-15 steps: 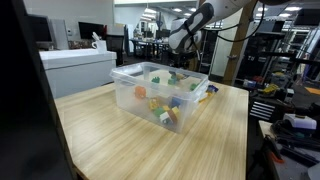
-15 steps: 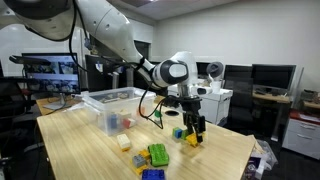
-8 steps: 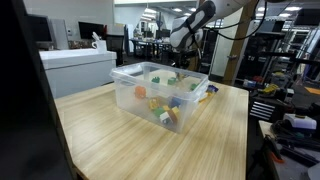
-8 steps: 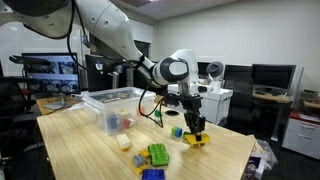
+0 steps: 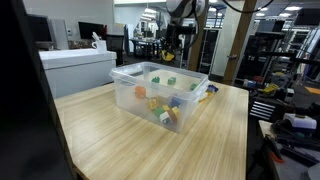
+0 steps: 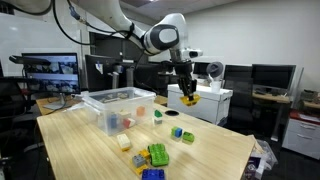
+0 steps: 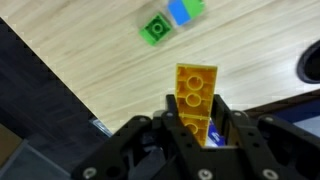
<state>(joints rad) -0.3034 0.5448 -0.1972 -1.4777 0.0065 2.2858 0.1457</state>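
My gripper (image 6: 187, 93) hangs high above the far end of the wooden table (image 6: 215, 155), shut on a yellow brick (image 6: 189, 98). In the wrist view the yellow brick (image 7: 196, 92) shows its hollow underside between the black fingers (image 7: 176, 128), with a bit of blue in the background behind it. Far below on the table lie a green brick (image 7: 155, 29) and a blue brick (image 7: 183, 10); an exterior view shows the same two as a green brick (image 6: 176, 131) and a blue brick (image 6: 187, 137). In an exterior view the gripper (image 5: 169, 48) hangs behind the clear bin (image 5: 135, 95).
The clear plastic bin (image 6: 98, 108) on the table holds several coloured bricks. More bricks lie loose: a green one (image 6: 157, 115), a green and yellow pile (image 6: 156, 155), a pale one (image 6: 124, 143). Desks, monitors and a white box surround the table.
The gripper closed on the yellow brick down at the table and has since risen well above it, carrying the brick up and toward the bin side.
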